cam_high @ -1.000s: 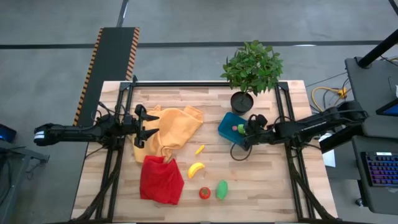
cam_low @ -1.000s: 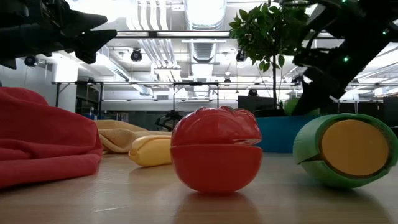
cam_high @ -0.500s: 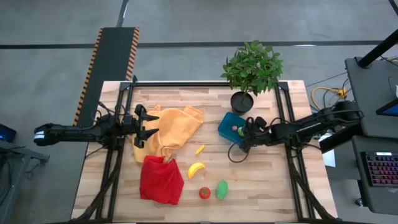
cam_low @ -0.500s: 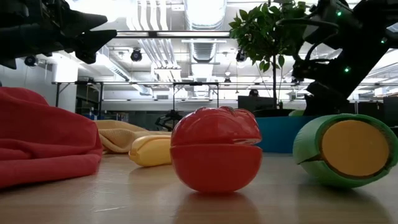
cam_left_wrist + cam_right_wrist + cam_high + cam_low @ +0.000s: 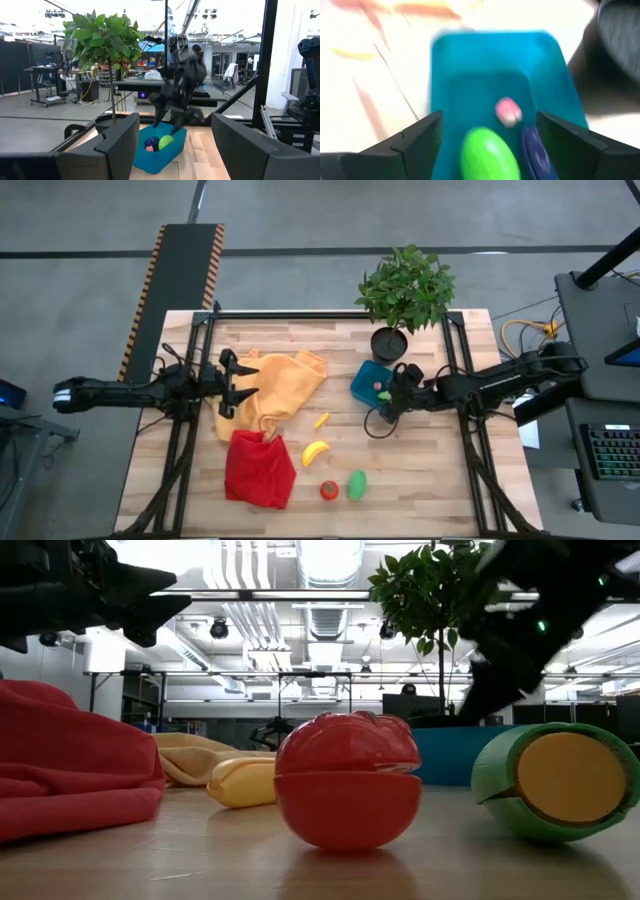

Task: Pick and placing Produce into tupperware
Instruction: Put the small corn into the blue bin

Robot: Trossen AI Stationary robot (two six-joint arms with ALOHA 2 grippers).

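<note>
The teal tupperware (image 5: 372, 383) sits right of the table's middle, by the plant pot. In the right wrist view it holds a green piece (image 5: 487, 152), a tiny pink piece (image 5: 508, 111) and the purple eggplant (image 5: 536, 152). My right gripper (image 5: 490, 145) hovers open above the tupperware's (image 5: 470, 65) near-right end (image 5: 392, 395) and holds nothing. The banana (image 5: 316, 452), small yellow piece (image 5: 321, 420), tomato (image 5: 329, 490) and second green piece (image 5: 356, 484) lie on the table. My left gripper (image 5: 245, 383) waits open above the orange cloth.
An orange cloth (image 5: 275, 385) and a red cloth (image 5: 260, 468) lie left of the middle. The leafy plant in its black pot (image 5: 389, 342) stands just beyond the tupperware. In the low view the tomato (image 5: 348, 780) and green piece (image 5: 555, 780) are nearest.
My right gripper has shifted a little toward the table's left and near edge over the tupperware, opening wider. A green piece seen beside its fingers a second ago now lies in the tupperware. The left arm has kept nearly still.
</note>
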